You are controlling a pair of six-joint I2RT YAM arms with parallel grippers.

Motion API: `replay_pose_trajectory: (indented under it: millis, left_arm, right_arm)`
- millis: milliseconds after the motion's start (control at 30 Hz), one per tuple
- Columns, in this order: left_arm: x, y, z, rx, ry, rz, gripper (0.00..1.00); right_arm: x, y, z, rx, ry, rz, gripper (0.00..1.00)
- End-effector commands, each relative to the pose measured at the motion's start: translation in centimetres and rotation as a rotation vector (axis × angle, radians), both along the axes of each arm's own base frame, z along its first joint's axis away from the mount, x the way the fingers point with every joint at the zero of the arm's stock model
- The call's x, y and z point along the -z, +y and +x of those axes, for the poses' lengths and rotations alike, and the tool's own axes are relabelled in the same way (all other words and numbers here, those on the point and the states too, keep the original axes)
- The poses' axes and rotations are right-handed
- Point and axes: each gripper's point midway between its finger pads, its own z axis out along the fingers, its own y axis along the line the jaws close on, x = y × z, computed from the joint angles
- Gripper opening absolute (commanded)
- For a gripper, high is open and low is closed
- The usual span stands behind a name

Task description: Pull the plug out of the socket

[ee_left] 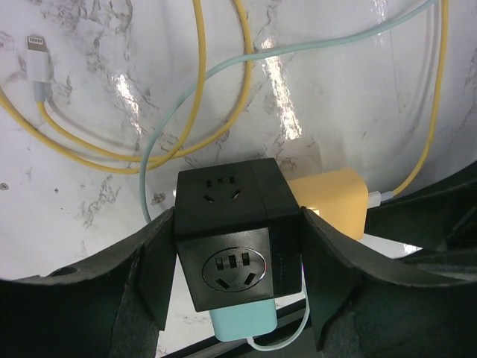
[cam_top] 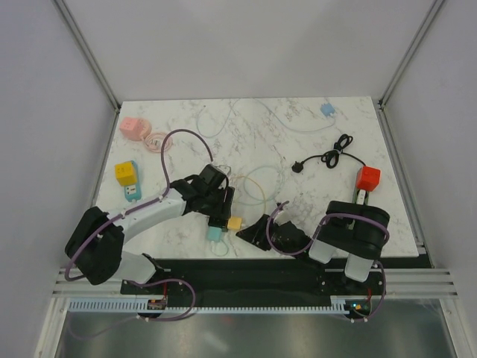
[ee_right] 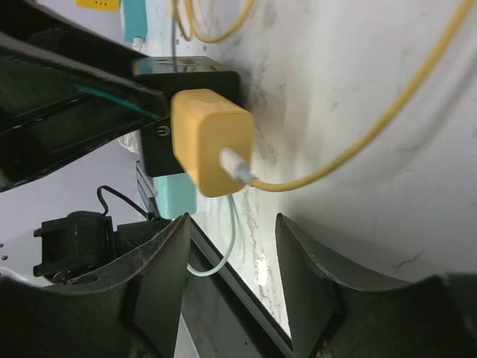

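The black socket cube (ee_left: 231,246) stands near the table's front edge, also visible in the top view (cam_top: 220,216). A yellow plug (ee_left: 332,201) sits in its right side and a teal plug (ee_left: 242,321) in its near side. My left gripper (ee_left: 238,268) is shut on the cube, with its fingers (ee_left: 153,276) pressed on both flanks. In the right wrist view the yellow plug (ee_right: 212,142) with its yellow cable sticks out of the cube (ee_right: 197,78). My right gripper (ee_right: 235,224) is open and empty, a short way in front of the yellow plug. In the top view the right gripper (cam_top: 253,231) lies just right of that plug (cam_top: 235,223).
Yellow and teal cables (cam_top: 257,186) loop on the marble behind the cube. A pink cube (cam_top: 133,127) and a yellow cube (cam_top: 127,173) on a blue power strip lie left. A red cube (cam_top: 367,178), a black cable (cam_top: 332,159) and a blue plug (cam_top: 327,110) lie right.
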Motion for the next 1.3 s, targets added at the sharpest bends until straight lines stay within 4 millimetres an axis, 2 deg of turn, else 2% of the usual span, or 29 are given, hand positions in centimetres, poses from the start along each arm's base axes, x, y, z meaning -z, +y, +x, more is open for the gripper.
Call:
replay_pose_trajectory:
  millis: [0, 33, 67, 133, 200, 267, 467, 700, 933, 1167, 1267]
  left_arm:
    - [-2.4, -1.4, 0.7, -0.044, -0.065, -0.122, 0.02]
    - [-2.4, -1.5, 0.6, -0.061, -0.065, -0.138, 0.02]
    - [-2.9, -1.5, 0.6, -0.068, -0.078, -0.156, 0.02]
    - [-3.1, -2.0, 0.2, -0.076, -0.065, -0.199, 0.02]
    - [-3.4, -2.2, 0.1, -0.086, -0.062, -0.226, 0.02]
    - [-3.4, -2.4, -0.1, -0.087, -0.050, -0.236, 0.02]
    - [-3.4, -2.7, -0.8, -0.078, -0.028, -0.268, 0.02]
    - [-3.2, -2.5, -1.2, -0.078, -0.019, -0.272, 0.02]
    - [-3.4, -2.8, -1.6, -0.067, -0.010, -0.297, 0.02]
    - [-3.3, -2.7, -1.8, -0.067, -0.006, -0.301, 0.02]
    - [-3.2, -2.7, -2.0, -0.066, 0.000, -0.304, 0.02]
  right_arm:
    - [-3.6, 0.8, 0.4, 0.016, -0.042, 0.195, 0.57]
    - [-4.4, 0.9, 0.3, 0.011, -0.054, 0.236, 0.58]
    - [-3.7, 0.9, 0.2, 0.008, -0.047, 0.230, 0.59]
    - [-3.6, 0.9, 0.2, 0.010, -0.049, 0.247, 0.60]
    - [-3.9, 0.9, 0.3, 0.010, -0.080, 0.249, 0.61]
    - [-4.5, 0.8, 0.4, 0.015, -0.112, 0.246, 0.67]
    - [-4.0, 0.7, 1.2, 0.023, -0.173, 0.132, 0.70]
    - [-4.9, 1.0, 1.8, 0.007, -0.244, 0.110, 0.60]
    - [-5.9, 2.1, 1.7, -0.031, -0.273, 0.153, 0.44]
    - [-6.0, 1.7, 2.4, -0.017, -0.295, 0.119, 0.43]
    - [-5.5, 1.6, 2.7, -0.014, -0.294, 0.082, 0.37]
